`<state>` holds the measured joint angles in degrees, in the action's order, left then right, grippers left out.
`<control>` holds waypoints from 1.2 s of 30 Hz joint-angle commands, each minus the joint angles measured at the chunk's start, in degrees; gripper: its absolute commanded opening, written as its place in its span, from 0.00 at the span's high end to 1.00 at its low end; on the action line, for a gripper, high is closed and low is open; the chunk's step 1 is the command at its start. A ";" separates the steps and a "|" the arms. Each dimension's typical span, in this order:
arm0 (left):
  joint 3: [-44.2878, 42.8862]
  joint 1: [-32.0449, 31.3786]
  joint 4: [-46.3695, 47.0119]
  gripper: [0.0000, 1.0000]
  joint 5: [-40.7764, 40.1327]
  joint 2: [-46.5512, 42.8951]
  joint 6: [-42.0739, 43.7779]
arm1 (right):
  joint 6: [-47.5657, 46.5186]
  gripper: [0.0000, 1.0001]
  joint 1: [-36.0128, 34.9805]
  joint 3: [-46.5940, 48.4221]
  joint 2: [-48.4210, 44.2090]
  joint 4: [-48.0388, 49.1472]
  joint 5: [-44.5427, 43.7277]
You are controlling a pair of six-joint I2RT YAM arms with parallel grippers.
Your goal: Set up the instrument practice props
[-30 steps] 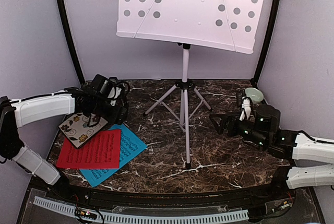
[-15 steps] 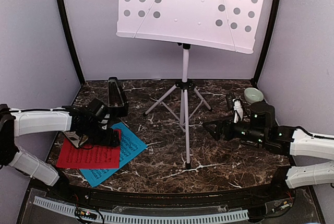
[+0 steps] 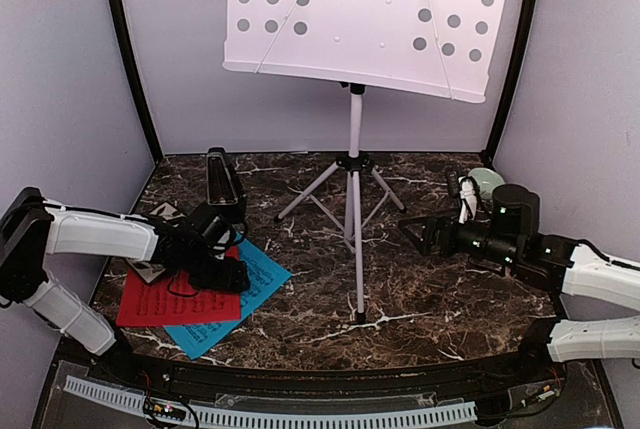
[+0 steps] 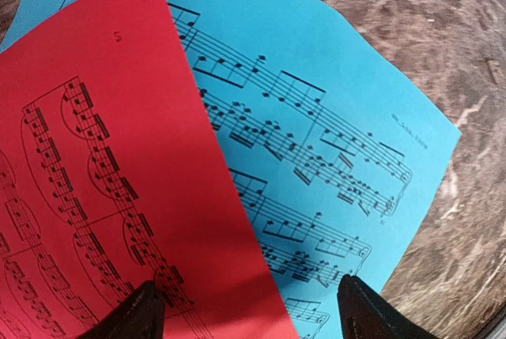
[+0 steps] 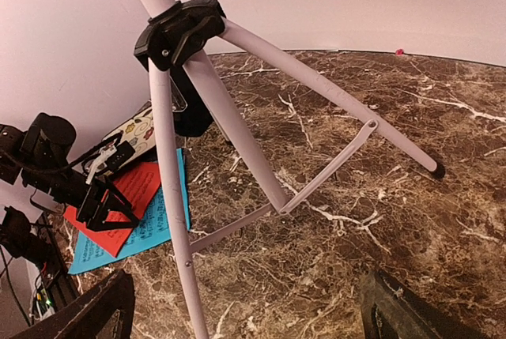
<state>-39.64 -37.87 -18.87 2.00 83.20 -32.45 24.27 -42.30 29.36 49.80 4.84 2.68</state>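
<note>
Poised with left pincer (image 4: 247, 313) spread astride red printed music sheet (image 4: 87, 181) edge, blue printed music sheet (image 4: 316, 118) toward two o'clock.

Dark marbled table (image 3: 420, 299), enclosed by pale lilac walls (image 3: 60, 69). A square floral tile (image 5: 141, 135) lies flat near the left edge, partly covered. A pale green bowl (image 3: 488, 180) sits in the far right corner, partly hidden.

Ahead of the left tool (image 4: 249, 307), the blue sheet (image 4: 316, 118) is partly covered by the red sheet (image 4: 95, 157). The floral tile (image 3: 148, 270) is mostly hidden beneath that tool's arm.
</note>
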 commanded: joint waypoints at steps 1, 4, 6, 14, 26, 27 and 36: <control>-0.05 -5.80 5.98 0.23 9.71 5.17 -4.88 | -0.80 0.00 0.51 1.82 -0.28 0.35 2.32; -3.99 -9.56 6.96 0.23 10.45 8.23 -5.63 | -0.87 0.00 0.55 1.81 0.30 0.49 2.60; -5.73 -10.68 8.95 0.24 12.42 9.50 -6.43 | -0.89 0.00 0.57 1.75 0.70 0.94 3.26; -14.20 -8.21 -6.32 0.22 0.64 2.56 0.07 | -0.69 0.00 0.56 2.64 1.33 1.38 6.49; 2.61 3.15 -6.20 0.19 3.17 -17.80 -8.90 | 4.43 0.15 -8.60 9.95 8.27 -1.12 2.48; 4.18 4.40 -6.21 0.18 3.13 -19.17 -9.69 | 4.36 0.15 -9.81 10.46 8.97 -1.32 1.64; 11.22 7.99 2.97 0.23 9.88 -13.48 -9.11 | 2.35 0.23 -18.51 13.37 14.81 -2.55 -4.02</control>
<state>-29.47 -29.93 -21.28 7.75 65.06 -41.36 27.51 -58.28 40.58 63.51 2.52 2.22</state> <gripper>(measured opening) 0.779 0.786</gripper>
